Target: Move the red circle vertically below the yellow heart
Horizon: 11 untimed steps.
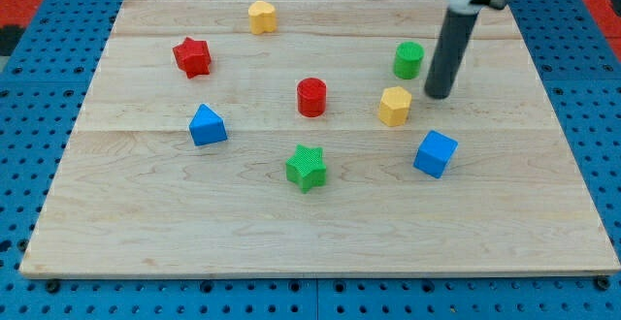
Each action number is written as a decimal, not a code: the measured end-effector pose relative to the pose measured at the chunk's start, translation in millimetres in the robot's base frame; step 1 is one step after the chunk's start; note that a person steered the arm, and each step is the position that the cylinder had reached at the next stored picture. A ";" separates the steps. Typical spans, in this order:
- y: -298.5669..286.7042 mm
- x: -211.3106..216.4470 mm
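The red circle [311, 97] stands near the board's middle. The yellow heart [261, 16] lies near the view's top, left of centre. My tip [438, 95] rests on the board at the right, well to the right of the red circle. It is just right of a yellow hexagon [394, 106] and just below right of a green circle [408, 60].
A red star [192, 56] lies upper left, a blue triangle [207, 125] left of centre, a green star [307, 167] below the red circle, and a blue cube [435, 153] lower right. The wooden board [146, 233] sits on a blue pegboard.
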<state>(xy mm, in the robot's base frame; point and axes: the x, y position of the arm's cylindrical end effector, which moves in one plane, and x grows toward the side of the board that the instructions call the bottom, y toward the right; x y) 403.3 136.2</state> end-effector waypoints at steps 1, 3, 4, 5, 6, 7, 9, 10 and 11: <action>-58.2 10.1; -117.7 8.0; -140.3 -5.9; -162.5 -22.0; -171.8 -22.8; -171.8 -22.8; -163.3 -22.8; -166.4 -22.8; -186.2 -22.9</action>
